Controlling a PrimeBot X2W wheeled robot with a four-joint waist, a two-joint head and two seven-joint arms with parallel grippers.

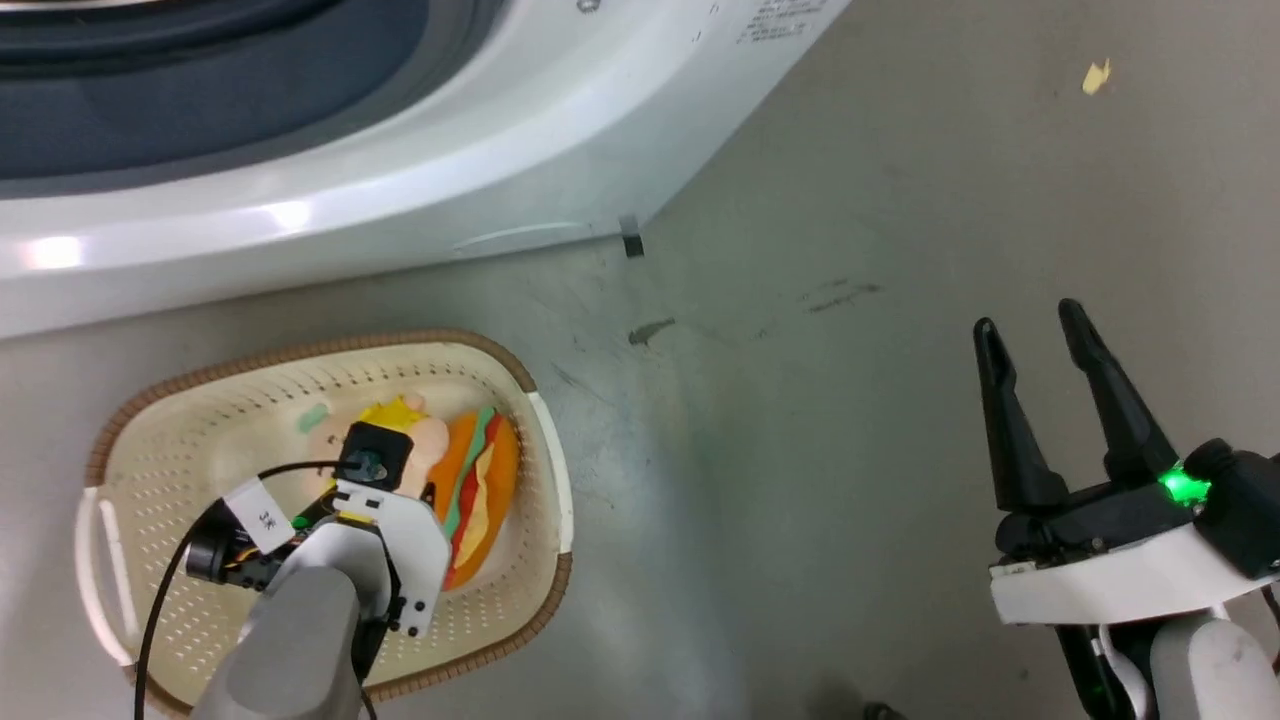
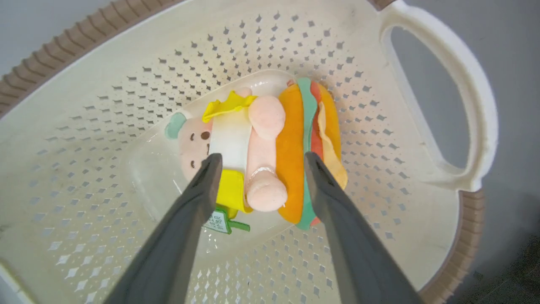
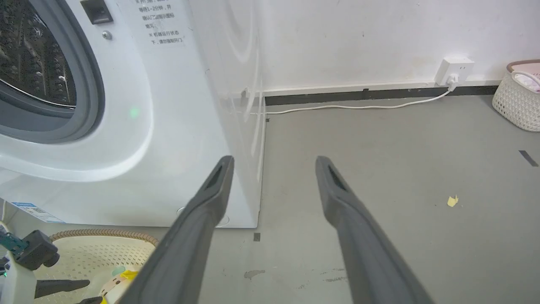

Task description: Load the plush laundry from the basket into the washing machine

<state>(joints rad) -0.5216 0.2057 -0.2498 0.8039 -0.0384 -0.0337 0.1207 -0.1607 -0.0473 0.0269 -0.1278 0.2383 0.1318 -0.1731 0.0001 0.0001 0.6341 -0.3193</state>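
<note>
The cream basket [image 1: 200,420] with a brown rim stands on the floor in front of the white washing machine [image 1: 400,170]. In it lie the pink-peach doll [image 2: 261,126] and, pressed against it, the orange burger plush [image 2: 291,152]. My left gripper [image 2: 261,162] hangs open just above them, one finger over the doll's face and the other over the burger. In the head view my left wrist [image 1: 375,500] covers part of the doll [image 1: 435,435] beside the burger [image 1: 485,490]. My right gripper [image 1: 1030,330] is open and holds nothing above bare floor to the right. The drum opening [image 3: 33,71] shows its grey gasket.
Grey floor stretches right of the washer, with a yellow scrap [image 1: 1097,76] and black tape marks [image 1: 631,243]. A wall socket with a white cable [image 3: 455,69] sits at the skirting. A second white woven basket [image 3: 517,101] stands at the far right.
</note>
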